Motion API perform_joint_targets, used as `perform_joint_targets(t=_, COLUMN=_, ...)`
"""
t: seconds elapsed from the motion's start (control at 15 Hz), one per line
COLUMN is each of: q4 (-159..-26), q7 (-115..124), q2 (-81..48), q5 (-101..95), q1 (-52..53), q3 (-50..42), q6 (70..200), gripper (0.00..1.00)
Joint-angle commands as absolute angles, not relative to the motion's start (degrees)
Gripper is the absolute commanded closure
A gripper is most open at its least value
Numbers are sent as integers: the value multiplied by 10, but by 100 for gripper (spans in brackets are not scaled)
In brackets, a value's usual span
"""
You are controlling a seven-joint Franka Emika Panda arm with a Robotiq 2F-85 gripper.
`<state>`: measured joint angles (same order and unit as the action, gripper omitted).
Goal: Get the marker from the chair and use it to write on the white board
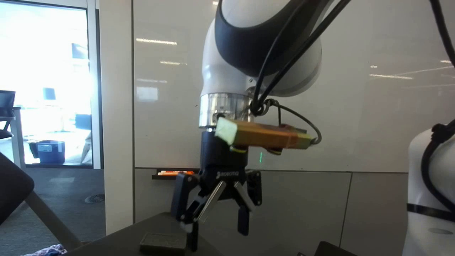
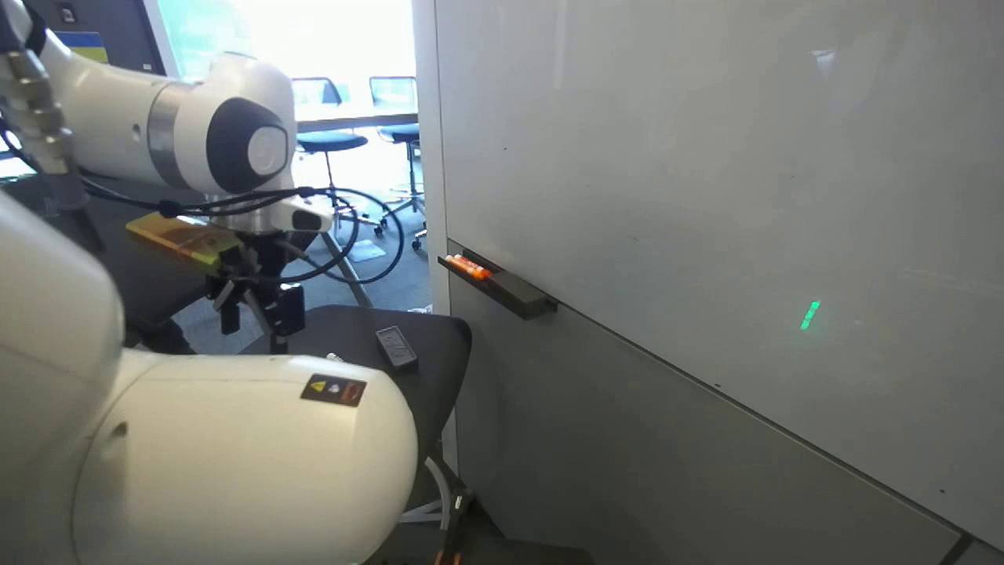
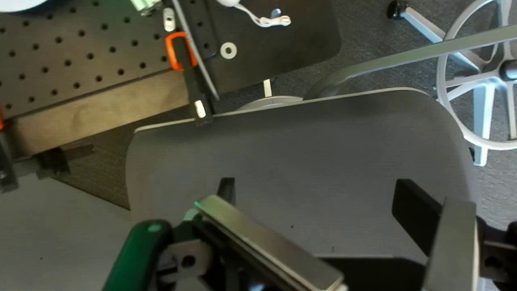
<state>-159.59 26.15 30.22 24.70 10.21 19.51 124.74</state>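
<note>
The white board (image 1: 167,124) is the glossy panel behind the arm, and it also fills an exterior view (image 2: 667,180). A dark chair seat (image 1: 121,240) lies below the gripper, also in an exterior view (image 2: 337,326) and the wrist view (image 3: 303,141). My gripper (image 1: 218,228) points down over the seat, open and empty; it also shows in an exterior view (image 2: 254,328) and the wrist view (image 3: 317,198). A small white tip (image 2: 335,357) shows on the seat at my arm's edge, mostly hidden; I cannot tell whether it is the marker. No marker shows on the seat in the wrist view.
Orange markers (image 2: 468,267) lie in the ledge tray (image 2: 524,297). A dark eraser (image 2: 397,348) sits on the seat, also in an exterior view (image 1: 163,241). A short green streak (image 2: 810,315) shows on the board. A perforated plate (image 3: 93,44) with clamps stands beside the chair.
</note>
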Motion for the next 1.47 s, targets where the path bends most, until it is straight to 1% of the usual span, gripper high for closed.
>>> perform_joint_targets(t=0.0, q4=-1596, q7=351, q2=188, q5=332, q1=130, q3=278, q6=1395, gripper=0)
perform_joint_targets(t=0.2, q4=-1590, q7=370, q2=104, q5=379, q1=137, q3=344, q6=1526, gripper=0)
perform_joint_targets(t=0.27, q4=-1596, q7=355, q2=155, q5=357, q1=133, q3=320, q6=1457, gripper=0)
perform_joint_targets(t=0.4, q4=-1593, q7=357, q2=130, q5=359, q1=134, q3=330, q6=1471, gripper=0)
perform_joint_targets(t=0.73, q4=-1592, q7=357, q2=138, q5=359, q1=133, q3=322, q6=1467, gripper=0)
perform_joint_targets(t=0.8, q4=-1590, q7=381, q2=129, q5=359, q1=166, q3=293, q6=1452, gripper=0)
perform_joint_targets(t=0.93, q4=-1577, q7=433, q2=77, q5=390, q1=187, q3=309, q6=1522, gripper=0)
perform_joint_targets(t=1.07, q4=-1537, q7=497, q2=14, q5=404, q1=199, q3=319, q6=1590, gripper=0)
perform_joint_targets(t=1.2, q4=-1501, q7=563, q2=-35, q5=370, q1=201, q3=314, q6=1656, gripper=0)
perform_joint_targets(t=1.33, q4=-1468, q7=626, q2=-78, q5=315, q1=205, q3=289, q6=1719, gripper=0)
perform_joint_targets(t=1.4, q4=-1453, q7=663, q2=-99, q5=271, q1=191, q3=285, q6=1751, gripper=0)
